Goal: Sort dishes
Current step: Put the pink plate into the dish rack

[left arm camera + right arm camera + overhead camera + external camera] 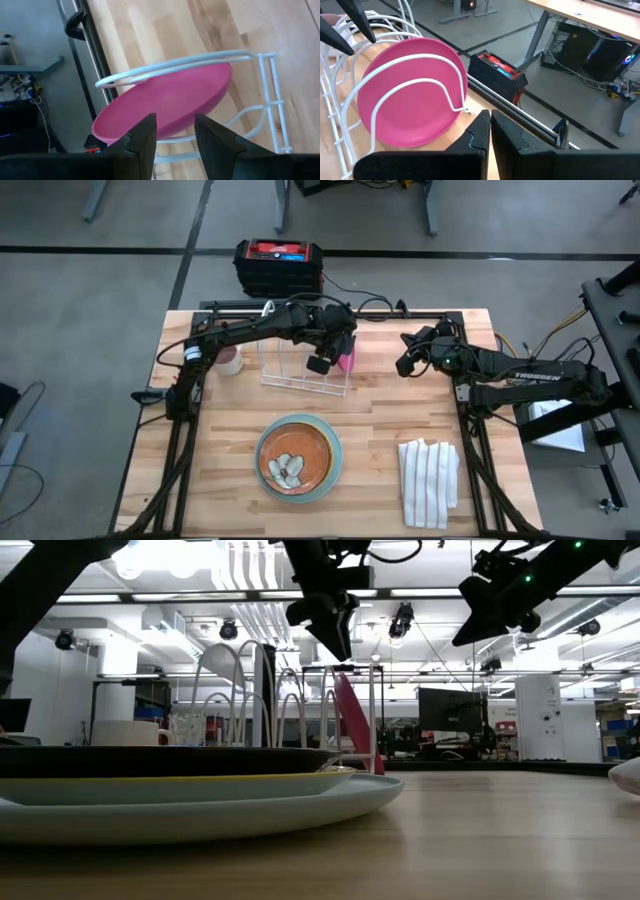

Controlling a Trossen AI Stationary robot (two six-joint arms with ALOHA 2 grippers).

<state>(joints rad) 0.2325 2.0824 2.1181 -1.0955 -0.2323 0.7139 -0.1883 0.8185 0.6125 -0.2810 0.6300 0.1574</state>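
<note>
White wire dish rack (303, 372) on pale wood-plank table (400, 420), holding magenta-pink plate (415, 92) upright in end slot. Left gripper (322, 356) just above that plate, fingers (142, 142) parted, gripping nothing. Right gripper (406, 364) beside rack, fingers (481, 131) pressed together, empty. Nearer front: orange-brown plate (295, 461) with white marks, stacked on yellow plate (240, 784), on glossy teal-blue plate (334, 442).

Both arms are black, built of jointed tubular links with black cables running along them. The right arm (530, 380) carries white lettering; the left arm (235, 335) wears a white-and-blue band.
</note>
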